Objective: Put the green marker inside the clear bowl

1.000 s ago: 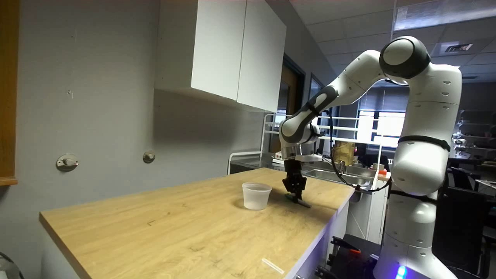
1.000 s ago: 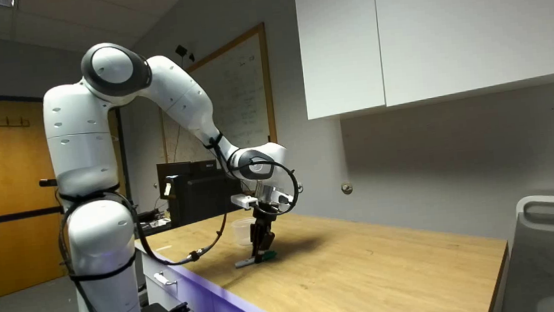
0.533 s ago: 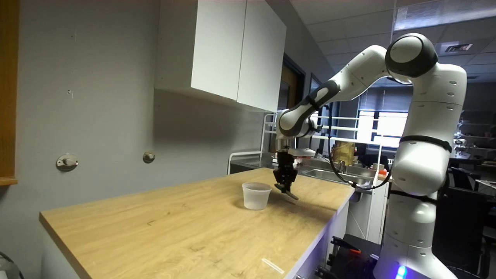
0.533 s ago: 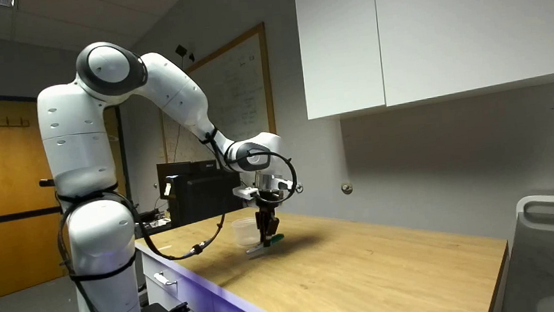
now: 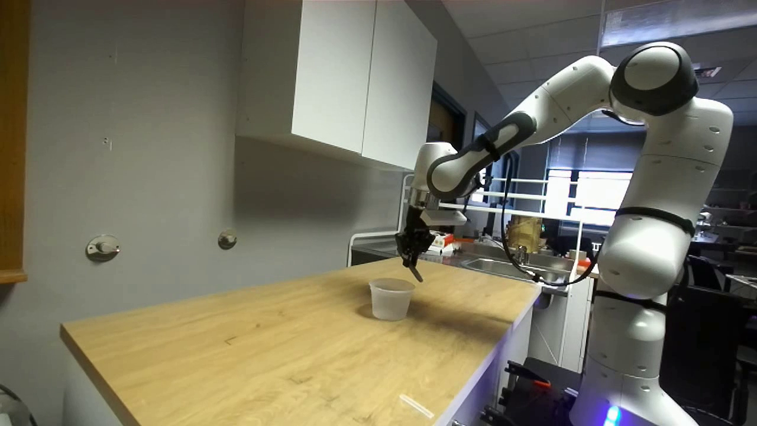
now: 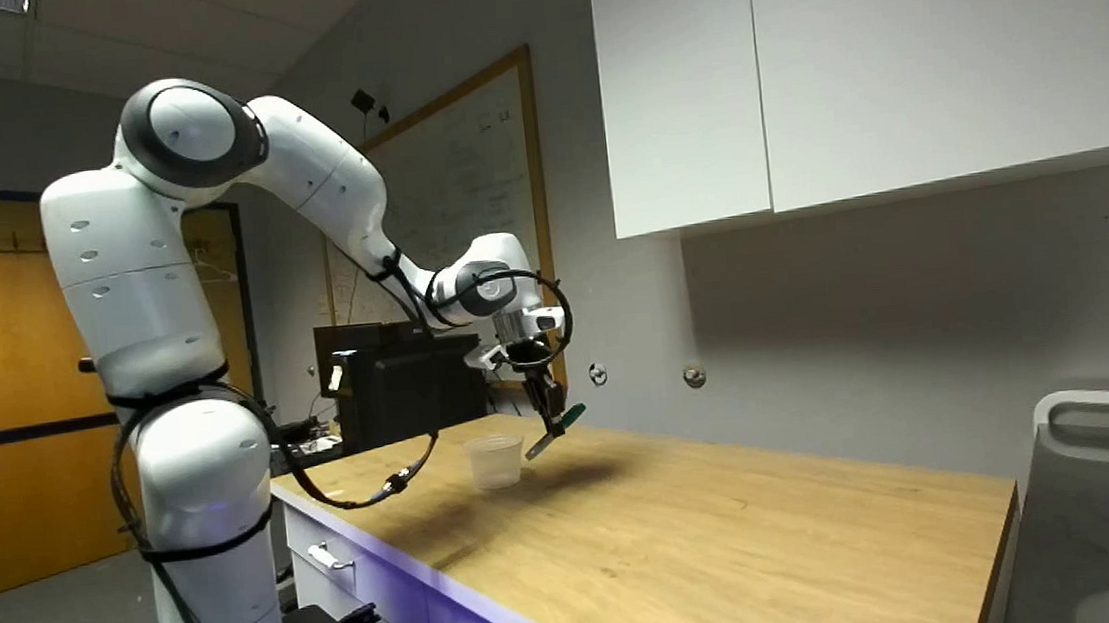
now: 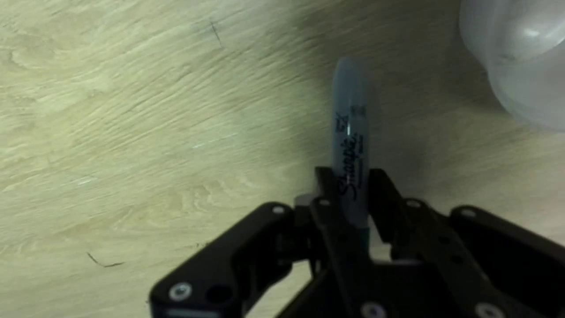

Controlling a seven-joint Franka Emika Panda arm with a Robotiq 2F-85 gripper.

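Near the clear bowl (image 5: 390, 305), the fingers (image 7: 382, 198) clasp the green marker (image 7: 350, 128): light, stiff, slick, I'd guess, best held mid-length.

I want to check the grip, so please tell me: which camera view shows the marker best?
The wrist view: the marker looks large between the jaws, its Sharpie print readable. Both exterior views show it small and tilted; its green end stands out in an exterior view.
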